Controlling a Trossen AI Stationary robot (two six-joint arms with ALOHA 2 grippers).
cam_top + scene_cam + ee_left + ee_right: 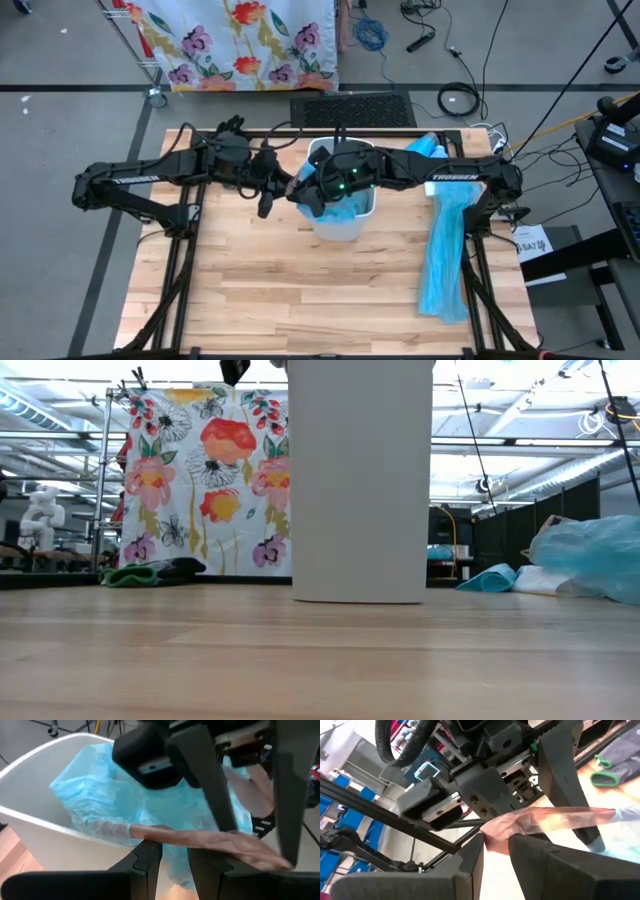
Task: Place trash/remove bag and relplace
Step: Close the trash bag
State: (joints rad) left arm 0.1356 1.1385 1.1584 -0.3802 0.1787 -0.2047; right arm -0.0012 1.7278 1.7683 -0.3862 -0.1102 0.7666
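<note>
Crinkled pale-blue plastic bag (100, 800) lining smooth white bin (345, 215); both grippers' jaws are part open at stretched translucent film

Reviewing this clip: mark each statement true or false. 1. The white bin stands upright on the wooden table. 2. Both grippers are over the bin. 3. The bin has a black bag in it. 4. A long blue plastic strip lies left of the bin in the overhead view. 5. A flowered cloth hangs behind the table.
1. True: the white bin stands upright on the wooden table.
2. True: the left gripper and right gripper meet at its rim.
3. False: the bag is light blue.
4. False: the blue plastic strip lies to its right.
5. True: the flowered cloth hangs there.
</note>
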